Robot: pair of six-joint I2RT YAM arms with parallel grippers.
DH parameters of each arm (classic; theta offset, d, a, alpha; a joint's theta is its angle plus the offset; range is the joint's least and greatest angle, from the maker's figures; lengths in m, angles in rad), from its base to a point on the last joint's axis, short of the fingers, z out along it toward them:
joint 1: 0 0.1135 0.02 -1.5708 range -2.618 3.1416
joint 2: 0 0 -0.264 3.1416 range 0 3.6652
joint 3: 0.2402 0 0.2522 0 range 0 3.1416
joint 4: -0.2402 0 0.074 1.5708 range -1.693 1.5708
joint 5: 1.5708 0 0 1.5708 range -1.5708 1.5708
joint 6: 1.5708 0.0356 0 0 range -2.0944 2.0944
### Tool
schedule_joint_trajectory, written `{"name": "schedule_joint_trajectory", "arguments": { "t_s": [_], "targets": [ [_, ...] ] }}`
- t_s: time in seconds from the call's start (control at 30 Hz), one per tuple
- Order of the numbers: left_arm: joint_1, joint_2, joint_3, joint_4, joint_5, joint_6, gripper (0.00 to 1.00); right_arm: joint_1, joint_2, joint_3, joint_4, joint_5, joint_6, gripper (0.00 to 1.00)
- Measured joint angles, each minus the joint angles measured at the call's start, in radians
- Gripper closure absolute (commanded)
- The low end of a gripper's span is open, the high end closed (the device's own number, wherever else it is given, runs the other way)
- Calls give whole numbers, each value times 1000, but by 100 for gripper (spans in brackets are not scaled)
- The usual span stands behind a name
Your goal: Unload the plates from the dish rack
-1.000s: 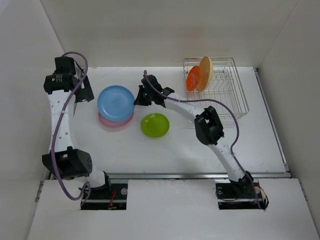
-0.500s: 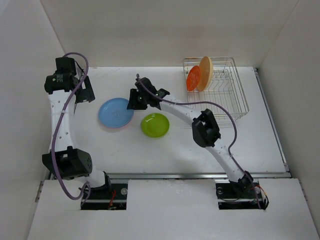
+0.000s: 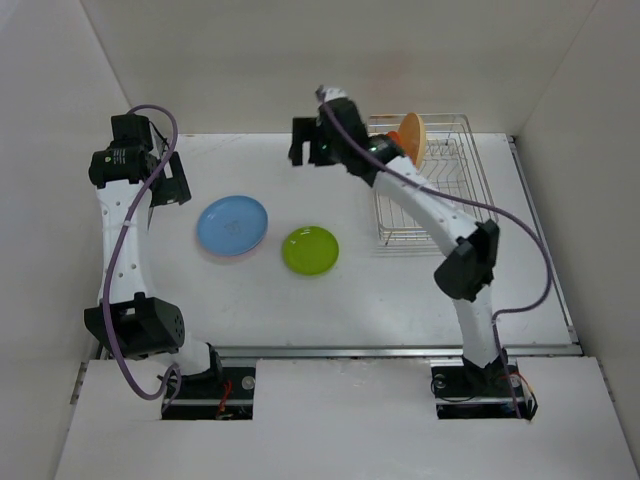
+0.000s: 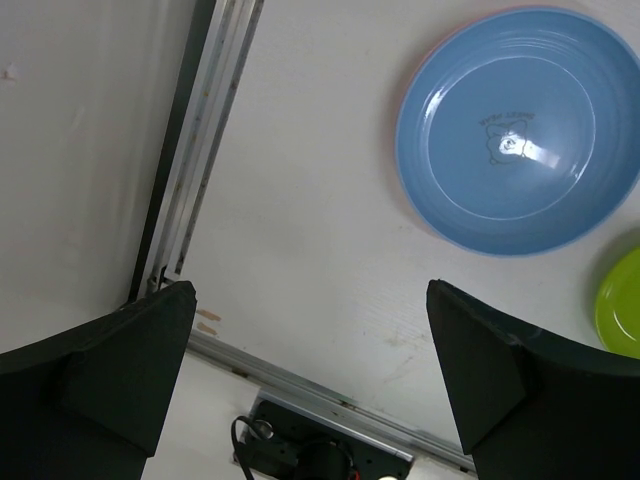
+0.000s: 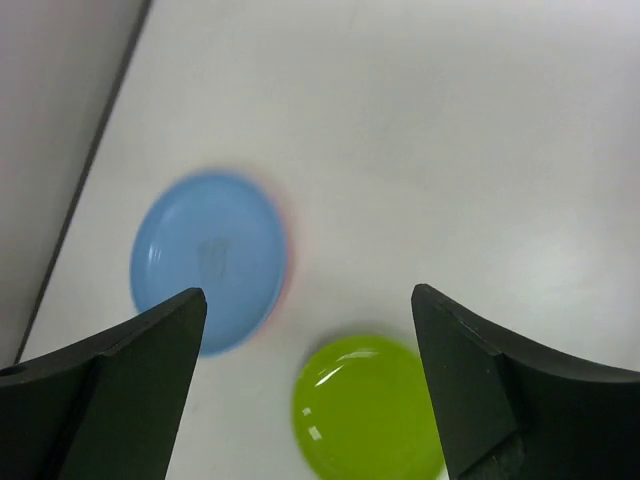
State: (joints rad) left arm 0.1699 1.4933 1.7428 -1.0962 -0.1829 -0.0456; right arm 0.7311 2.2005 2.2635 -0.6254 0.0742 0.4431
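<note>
A blue plate (image 3: 232, 225) lies flat on the table, left of centre, stacked on a pink plate whose rim (image 5: 287, 262) just peeks out. To its right lies a lime green plate (image 3: 310, 250). The wire dish rack (image 3: 455, 190) stands at the back right with a cream-yellow plate (image 3: 413, 134) upright in it. An orange plate (image 3: 393, 141) beside it is mostly hidden by my right arm. My right gripper (image 3: 303, 148) hangs open and empty, high above the table just left of the rack. My left gripper (image 3: 168, 185) is open and empty at the far left, beside the blue plate (image 4: 520, 140).
A metal rail (image 4: 205, 130) runs along the table's left edge below the left gripper. White walls enclose the table on three sides. The right arm's elbow (image 3: 468, 265) hangs over the rack's near right corner.
The right gripper let go of the blue plate, which now rests on the pink one. It opened, then rose and swung back right towards the rack. The left arm stayed still.
</note>
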Motion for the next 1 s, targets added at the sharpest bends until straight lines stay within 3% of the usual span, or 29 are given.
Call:
{"name": "schedule_joint_trajectory", "arguments": {
  "t_s": [0.13,0.23,0.43,0.63,0.9,0.93,1.0],
  "targets": [
    [0,0,0,0,8,5,0,-111,-182,8,13,172,-95,10],
    [0,0,0,0,16,9,0,-211,-229,22,25,302,-127,13],
    [0,1,0,0,19,15,0,-370,-154,18,-21,475,-125,13],
    [0,5,0,-1,26,16,0,-427,-24,10,-97,553,-107,16],
    [0,5,0,-1,26,23,0,-436,25,-3,-137,546,-79,66],
    [0,5,0,-1,26,23,0,-436,25,-2,-136,547,-78,78],
    [0,6,0,-1,31,23,0,-436,25,-2,-143,562,-87,89]
  ]
}}
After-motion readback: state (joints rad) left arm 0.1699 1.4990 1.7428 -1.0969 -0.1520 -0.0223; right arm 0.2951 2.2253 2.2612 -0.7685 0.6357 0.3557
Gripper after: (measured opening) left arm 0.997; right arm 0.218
